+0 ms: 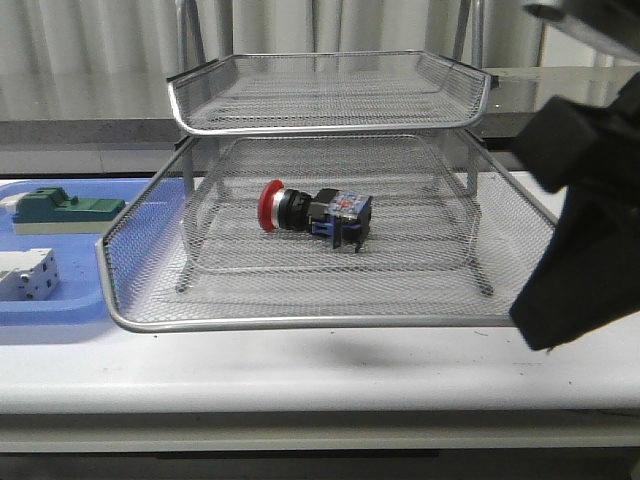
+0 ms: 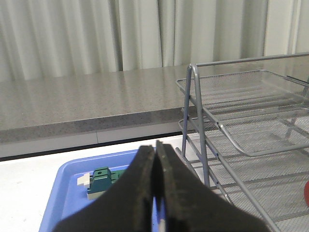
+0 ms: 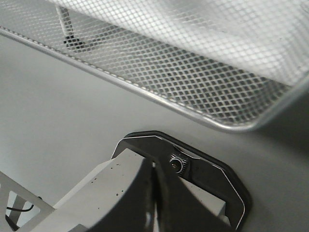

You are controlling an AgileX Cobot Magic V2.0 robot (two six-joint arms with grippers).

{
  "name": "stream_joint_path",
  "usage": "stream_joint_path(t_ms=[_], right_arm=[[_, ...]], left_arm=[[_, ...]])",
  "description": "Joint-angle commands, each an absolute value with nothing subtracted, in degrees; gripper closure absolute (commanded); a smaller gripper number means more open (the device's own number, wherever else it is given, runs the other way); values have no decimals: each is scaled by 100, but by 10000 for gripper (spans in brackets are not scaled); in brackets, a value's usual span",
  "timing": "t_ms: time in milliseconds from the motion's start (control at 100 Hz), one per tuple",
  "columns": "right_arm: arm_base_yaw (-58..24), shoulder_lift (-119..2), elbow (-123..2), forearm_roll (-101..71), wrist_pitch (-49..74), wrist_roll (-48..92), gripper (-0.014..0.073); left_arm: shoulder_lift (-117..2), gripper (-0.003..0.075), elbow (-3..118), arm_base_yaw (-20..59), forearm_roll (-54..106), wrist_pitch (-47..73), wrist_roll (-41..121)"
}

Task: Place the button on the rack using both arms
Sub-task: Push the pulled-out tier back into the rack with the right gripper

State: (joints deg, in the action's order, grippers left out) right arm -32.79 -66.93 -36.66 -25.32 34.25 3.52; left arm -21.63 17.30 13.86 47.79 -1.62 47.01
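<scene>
The button (image 1: 315, 213) lies on its side on the mesh of the rack's (image 1: 300, 322) wide lower tier, red head to the left, blue-black block to the right. Nothing touches it. A sliver of its red head (image 2: 306, 190) shows in the left wrist view. My left gripper (image 2: 155, 151) is shut and empty, hanging over the blue tray beside the rack's post (image 2: 202, 140). My right gripper (image 3: 155, 167) is shut and empty, off the rack's mesh rim (image 3: 145, 93). The bulky right arm (image 1: 585, 240) fills the front view's right side, beside the rack's right edge.
A flat blue tray (image 1: 60, 300) sits left of the rack and holds a green block (image 1: 60, 208) and a white-grey block (image 1: 25, 275). A grey counter (image 2: 87, 104) and curtains stand behind.
</scene>
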Motion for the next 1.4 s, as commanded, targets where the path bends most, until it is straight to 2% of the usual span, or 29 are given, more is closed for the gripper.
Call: stream_joint_path(t_ms=[0, 400, 810, 1060, 1390], right_arm=[[-3475, -6846, -3802, -2707, 2980, 410, 661], [-4021, -7984, -3802, -2908, 1660, 410, 654], [-4001, -8104, -3886, -2868, 763, 410, 654], [-3461, -8473, -4333, -2566, 616, 416, 654], [-2870, -9326, -5571, -2040, 761, 416, 654]], left_arm=[[-2189, 741, 1890, 1433, 4784, -427, 4694], [-2189, 741, 1890, 1433, 4784, -427, 4694], [-2189, 741, 1890, 1433, 4784, -427, 4694], [-2189, 741, 1890, 1433, 4784, -427, 4694], [-2189, 741, 1890, 1433, 4784, -427, 4694]])
